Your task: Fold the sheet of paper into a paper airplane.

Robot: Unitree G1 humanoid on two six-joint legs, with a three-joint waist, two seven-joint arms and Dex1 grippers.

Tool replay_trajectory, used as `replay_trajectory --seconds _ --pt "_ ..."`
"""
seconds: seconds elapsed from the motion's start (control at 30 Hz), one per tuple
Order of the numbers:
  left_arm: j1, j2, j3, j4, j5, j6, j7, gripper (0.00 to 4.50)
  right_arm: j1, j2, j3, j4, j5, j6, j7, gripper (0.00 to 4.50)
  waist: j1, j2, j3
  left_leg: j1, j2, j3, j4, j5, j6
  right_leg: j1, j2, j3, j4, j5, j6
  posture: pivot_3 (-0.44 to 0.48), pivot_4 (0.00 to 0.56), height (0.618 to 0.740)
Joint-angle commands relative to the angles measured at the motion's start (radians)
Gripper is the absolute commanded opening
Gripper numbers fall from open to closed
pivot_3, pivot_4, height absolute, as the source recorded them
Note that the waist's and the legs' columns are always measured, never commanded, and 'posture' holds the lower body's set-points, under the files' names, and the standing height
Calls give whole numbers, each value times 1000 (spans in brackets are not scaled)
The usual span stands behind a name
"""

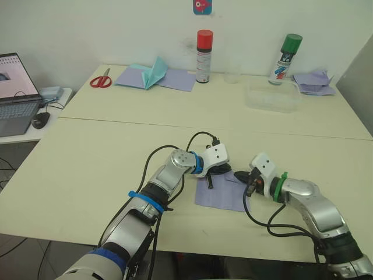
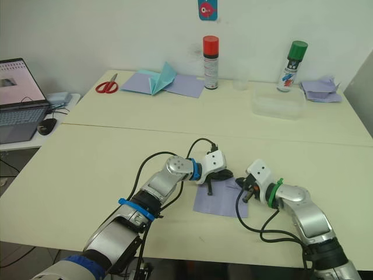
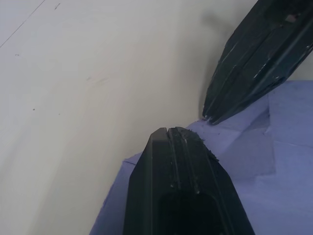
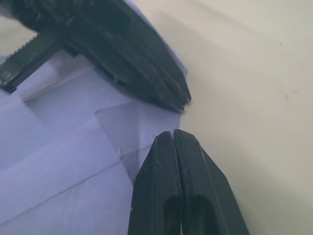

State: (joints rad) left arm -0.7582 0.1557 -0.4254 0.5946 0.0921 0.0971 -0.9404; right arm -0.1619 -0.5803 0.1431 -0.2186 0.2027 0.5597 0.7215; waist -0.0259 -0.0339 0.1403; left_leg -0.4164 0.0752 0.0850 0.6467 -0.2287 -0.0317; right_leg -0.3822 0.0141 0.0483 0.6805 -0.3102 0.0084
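The sheet of paper (image 1: 220, 195) lies flat on the table's near part, lavender, with creases and a small folded flap at its far edge. My left gripper (image 1: 228, 171) comes in from the left, shut, its tips resting on that far edge. My right gripper (image 1: 239, 175) comes in from the right, also shut, tips almost touching the left one's. In the left wrist view the sheet (image 3: 279, 191) lies under my shut fingers (image 3: 168, 147). In the right wrist view the folded flap (image 4: 122, 127) sits just ahead of the shut fingertips (image 4: 166, 147). Whether either gripper pinches paper is hidden.
At the far side of the table stand red scissors (image 1: 101, 80), a teal tent-shaped paper (image 1: 152, 72) on flat lavender sheets, a red-capped can (image 1: 204, 56), a green-capped can (image 1: 285, 58), a clear tub (image 1: 273, 96) and crumpled lavender scraps (image 1: 315, 81). A laptop (image 1: 14, 93) sits left.
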Motion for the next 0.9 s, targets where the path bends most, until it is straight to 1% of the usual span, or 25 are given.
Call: replay_trajectory --seconds 0.03,0.13,0.27,0.37,0.43,0.6,0.77,0.9 --pt "6 9 -23 37 36 5 -7 0 54 -54 -11 -31 1 37 26 43 0 0 0 0 0 0 0 0 0 0 0 0 0 0 0 0 150 740" --pt "6 8 -22 39 37 5 -6 0 67 -62 -60 -50 36 4 32 43 0 0 0 1 0 -1 0 0 0 2 0 0 0 0 0 0 150 740" --pt "7 9 -20 43 36 1 -6 0 46 15 -130 -43 107 -67 20 43 0 0 0 1 -1 -1 0 0 0 2 0 0 0 0 0 0 150 740" --pt "7 9 -19 46 35 -3 -8 0 24 39 -100 -27 88 -81 18 43 0 0 0 1 -1 -1 0 0 0 2 0 0 0 0 0 0 150 740" --pt "7 10 -19 48 35 -6 -11 0 -1 59 -49 -7 57 -59 -1 43 -1 0 0 1 -1 -1 0 0 0 2 0 0 0 0 0 0 150 740" --pt "3 8 -1 43 20 -26 -7 0 -15 42 37 25 -10 -27 -2 43 -1 0 0 1 -1 -2 0 0 0 2 0 0 0 0 0 0 150 740" --pt "-8 -17 52 -19 -50 -22 -30 0 -9 23 67 34 -36 -20 1 43 -1 0 0 1 -1 -1 0 0 0 2 0 0 0 0 0 0 150 740" --pt "-6 -35 58 -63 -72 4 -54 0 -10 31 58 37 -35 -23 -6 43 -1 0 0 1 -1 -1 0 0 0 2 0 0 0 0 0 0 150 740"
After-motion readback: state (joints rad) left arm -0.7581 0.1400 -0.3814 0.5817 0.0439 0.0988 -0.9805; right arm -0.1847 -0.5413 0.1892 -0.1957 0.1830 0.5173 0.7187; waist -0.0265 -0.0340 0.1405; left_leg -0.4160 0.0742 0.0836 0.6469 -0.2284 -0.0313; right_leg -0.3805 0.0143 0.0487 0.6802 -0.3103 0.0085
